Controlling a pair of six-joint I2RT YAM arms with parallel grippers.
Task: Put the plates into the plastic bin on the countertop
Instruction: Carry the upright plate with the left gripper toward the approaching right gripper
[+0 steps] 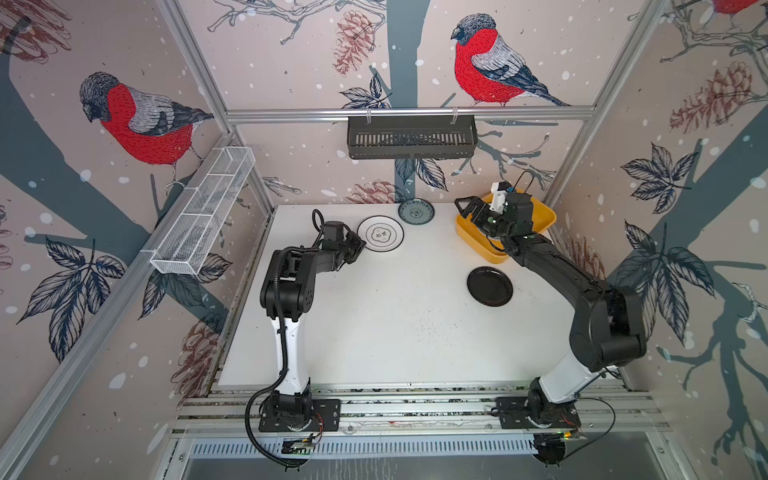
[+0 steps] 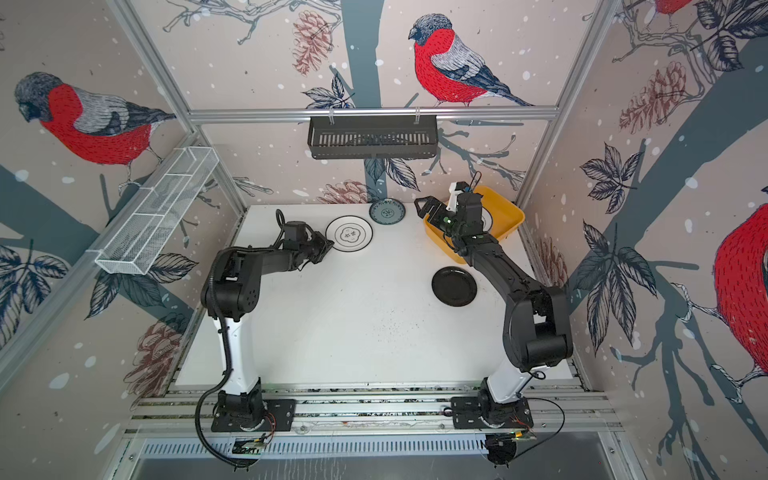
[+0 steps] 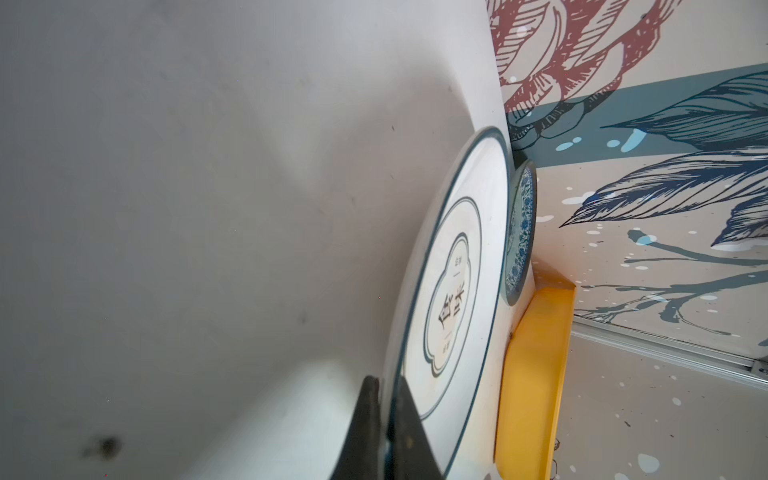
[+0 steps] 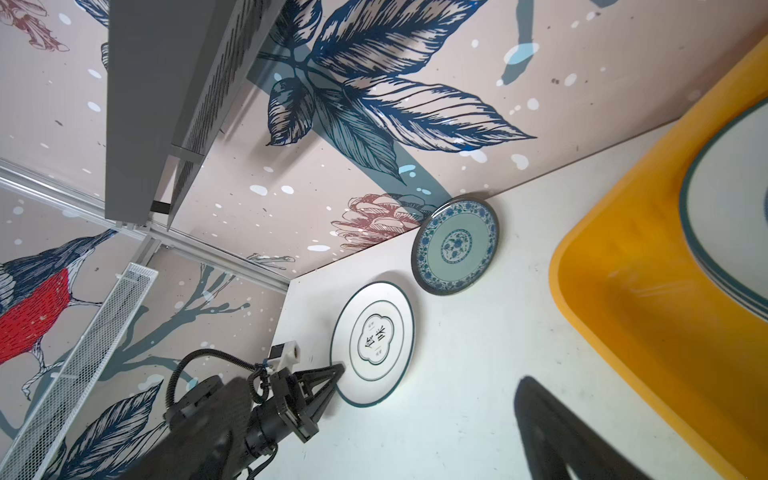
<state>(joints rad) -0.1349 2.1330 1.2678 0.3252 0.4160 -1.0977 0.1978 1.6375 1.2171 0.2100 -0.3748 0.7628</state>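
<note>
The left gripper (image 1: 362, 245) is pinched tight on the rim of the white plate (image 1: 380, 234). This plate has a thin dark rim and lettering at its centre, and it lies on the countertop (image 1: 374, 332) well to the left of the yellow bin (image 1: 478, 246). The right gripper (image 1: 470, 210) hangs over the bin's left edge with its jaws spread wide, holding nothing. Inside the bin sits a stack of plates (image 4: 731, 199) with a white thin-rimmed one on top. The teal plate (image 1: 416, 212) lies between the white plate and the bin. The black plate (image 1: 489, 286) lies just in front of the bin, not touching it.
</note>
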